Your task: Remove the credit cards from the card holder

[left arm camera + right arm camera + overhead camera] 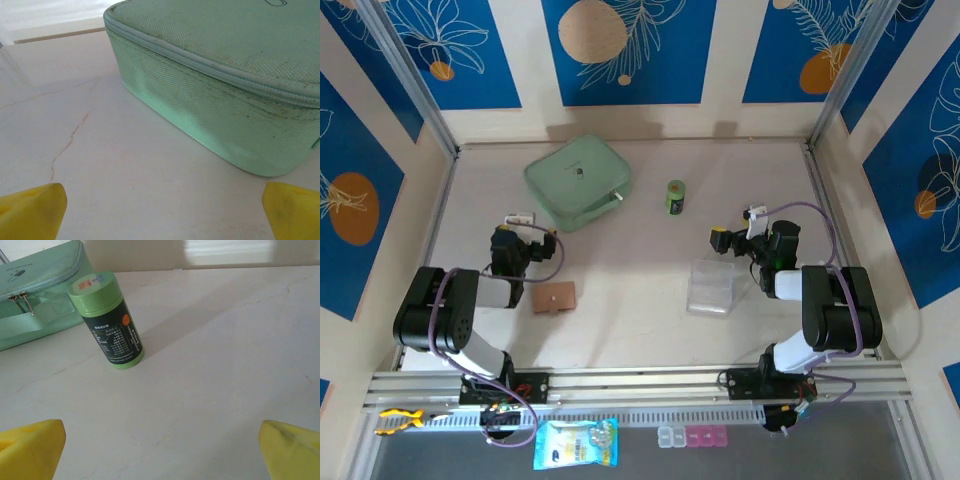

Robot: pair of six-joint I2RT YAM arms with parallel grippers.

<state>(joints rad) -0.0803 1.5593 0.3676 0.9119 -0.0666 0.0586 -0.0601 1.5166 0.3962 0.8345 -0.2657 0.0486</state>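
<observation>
One small, flat, tan-brown leather card holder (553,297) lies on the pale table (640,250) just beside the left arm, apart from both grippers. The left gripper (160,215) and right gripper (160,450) each have their yellow fingers spread wide, grasping nothing. Also there: one mint-green fabric zip case (225,90), one green-lidded cylindrical canister (106,320), and one clear plastic box (711,288).

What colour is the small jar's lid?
Light green; the jar lid shows best in the right wrist view.
</observation>
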